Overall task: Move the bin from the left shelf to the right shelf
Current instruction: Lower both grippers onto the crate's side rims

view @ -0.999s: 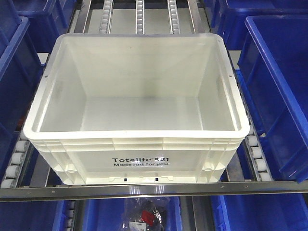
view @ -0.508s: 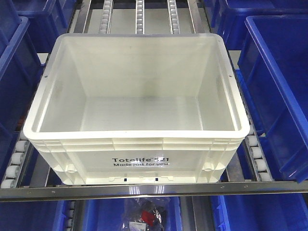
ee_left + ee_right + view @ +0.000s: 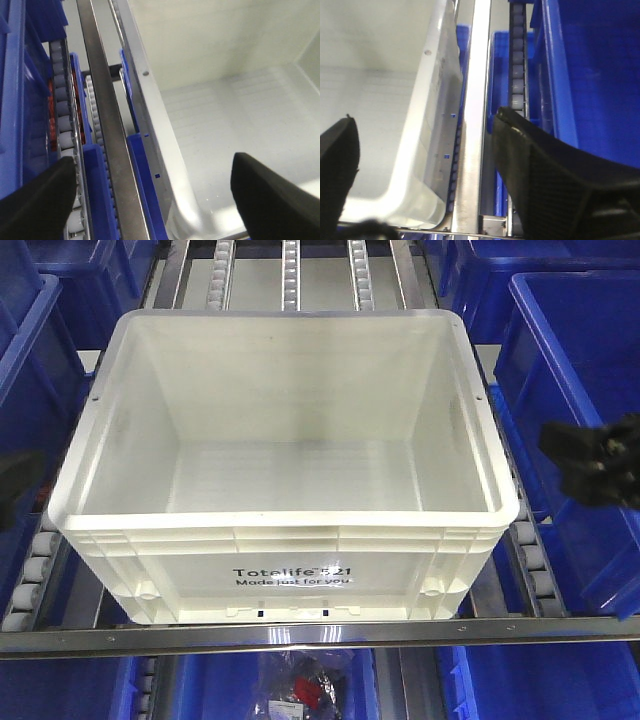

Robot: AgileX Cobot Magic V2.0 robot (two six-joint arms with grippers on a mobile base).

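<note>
The white bin stands empty on the shelf's roller tracks, its printed side facing me. My left gripper shows as a dark shape at the bin's left side. In the left wrist view it is open, one finger over the rollers and the other inside the bin, astride its left wall. My right gripper hovers at the bin's right side. In the right wrist view it is open astride the right wall of the bin, touching nothing.
Blue bins crowd the right side, and others the left. Roller tracks run back behind the white bin. A steel rail borders the shelf front. Below it a blue bin holds a bag of dark parts.
Both grippers have come into the front view, one at each side of the bin. The bin has not moved.
</note>
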